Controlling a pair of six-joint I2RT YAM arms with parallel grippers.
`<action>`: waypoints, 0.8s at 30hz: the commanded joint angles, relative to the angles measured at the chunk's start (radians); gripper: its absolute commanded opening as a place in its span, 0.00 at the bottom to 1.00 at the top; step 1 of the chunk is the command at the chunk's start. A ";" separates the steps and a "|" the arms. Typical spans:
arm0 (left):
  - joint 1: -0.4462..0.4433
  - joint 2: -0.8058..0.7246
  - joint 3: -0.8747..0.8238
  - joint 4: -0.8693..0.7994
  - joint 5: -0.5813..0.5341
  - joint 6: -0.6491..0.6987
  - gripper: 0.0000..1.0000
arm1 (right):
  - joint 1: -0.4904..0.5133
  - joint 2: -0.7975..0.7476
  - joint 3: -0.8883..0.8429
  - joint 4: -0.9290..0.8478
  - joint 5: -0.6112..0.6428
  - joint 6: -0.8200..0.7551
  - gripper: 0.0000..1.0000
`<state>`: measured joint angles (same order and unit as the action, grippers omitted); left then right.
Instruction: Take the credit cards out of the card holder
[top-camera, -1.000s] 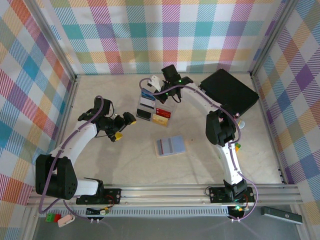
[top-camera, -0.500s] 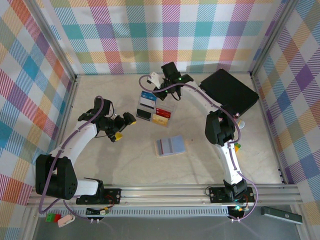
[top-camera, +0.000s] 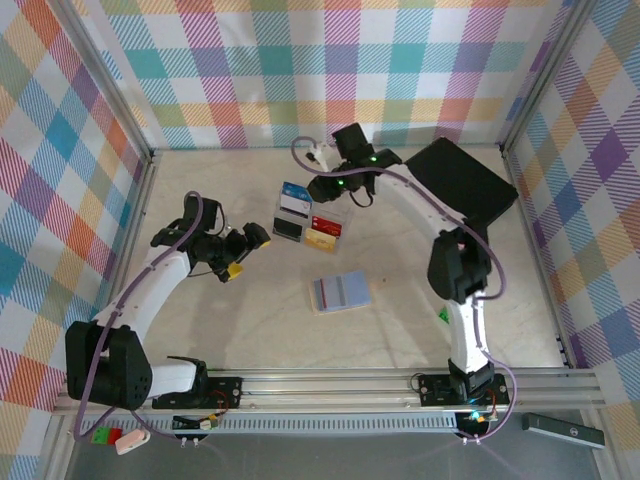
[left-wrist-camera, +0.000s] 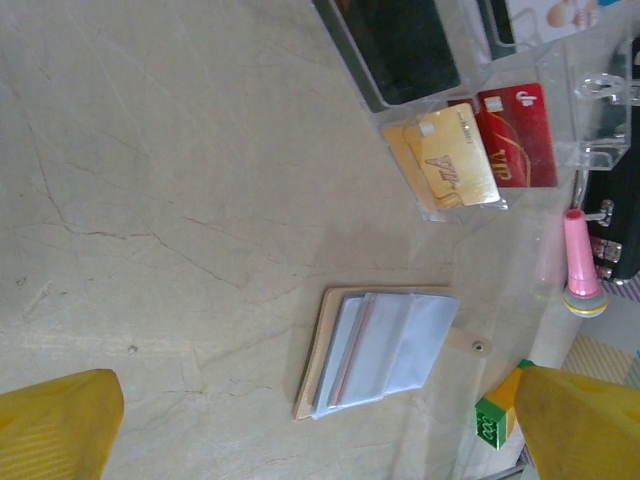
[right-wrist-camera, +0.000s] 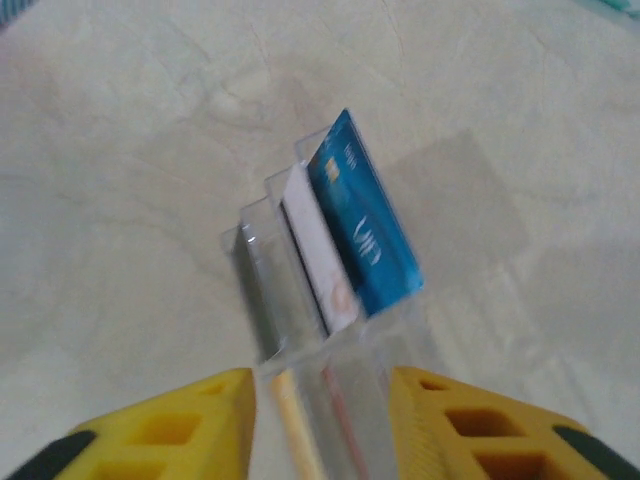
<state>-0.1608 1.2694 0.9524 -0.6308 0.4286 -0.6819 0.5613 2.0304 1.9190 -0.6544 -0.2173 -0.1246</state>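
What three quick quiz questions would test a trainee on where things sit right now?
1. True or false: the card holder lies inside the clear tray.
2. Which gripper is poised over the clear tray? A) left gripper B) right gripper C) neither
3. Fill in: in the tray, the gold card lies beside a ___ card.
Key: 1 false; 2 B; 3 red.

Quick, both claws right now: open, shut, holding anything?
Left claw: open, empty.
Right claw: open, empty, over the clear tray.
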 joint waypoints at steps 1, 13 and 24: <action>-0.007 -0.033 -0.018 -0.033 -0.016 0.028 1.00 | 0.018 -0.166 -0.133 -0.009 0.001 0.222 0.45; -0.142 0.029 0.002 0.045 -0.042 0.004 1.00 | 0.108 -0.584 -0.698 -0.063 0.135 0.546 0.64; -0.241 0.145 0.016 0.173 -0.053 -0.049 1.00 | 0.214 -0.526 -0.849 -0.028 0.238 0.681 0.66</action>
<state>-0.3912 1.3941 0.9520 -0.4942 0.3859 -0.7101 0.7528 1.4551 1.0664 -0.6945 -0.0151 0.5026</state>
